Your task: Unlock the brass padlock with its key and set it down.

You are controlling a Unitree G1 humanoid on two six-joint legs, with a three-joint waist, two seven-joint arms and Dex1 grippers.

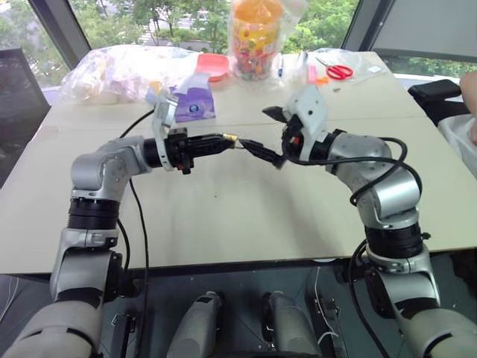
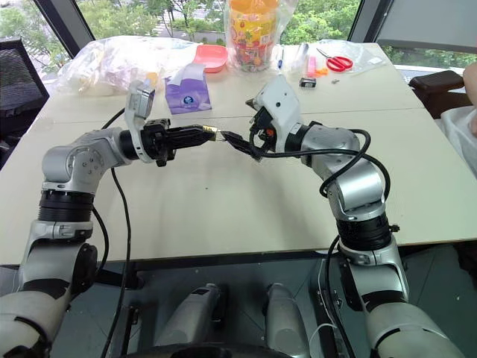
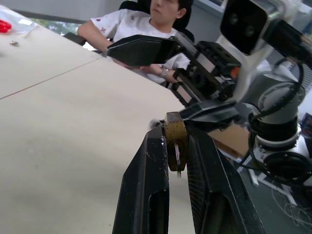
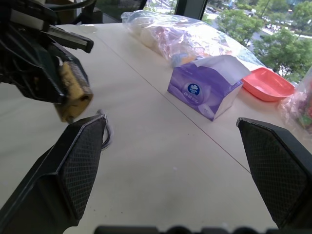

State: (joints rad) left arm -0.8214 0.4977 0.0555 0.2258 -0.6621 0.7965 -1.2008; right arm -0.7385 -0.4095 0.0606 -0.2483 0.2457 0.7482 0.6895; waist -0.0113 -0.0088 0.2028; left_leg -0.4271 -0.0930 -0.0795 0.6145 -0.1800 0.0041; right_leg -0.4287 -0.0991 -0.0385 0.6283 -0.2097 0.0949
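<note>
Small brass-coloured metal padlock [image 3: 175, 141] sits mid-frame above the table, clamped between the left gripper [image 1: 223, 141] fingers, while the right gripper [image 1: 270, 134] gapes wide and empty beside it; best approach slowly, keeping the lock steady.

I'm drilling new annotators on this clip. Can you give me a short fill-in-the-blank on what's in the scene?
1. The padlock is clamped in the ____ gripper.
2. The right gripper stands ____, holding nothing.
3. The tissue box on the table is ____ in colour.
4. The scissors have ____ handles.

Missing words: left; open; purple; red
</note>
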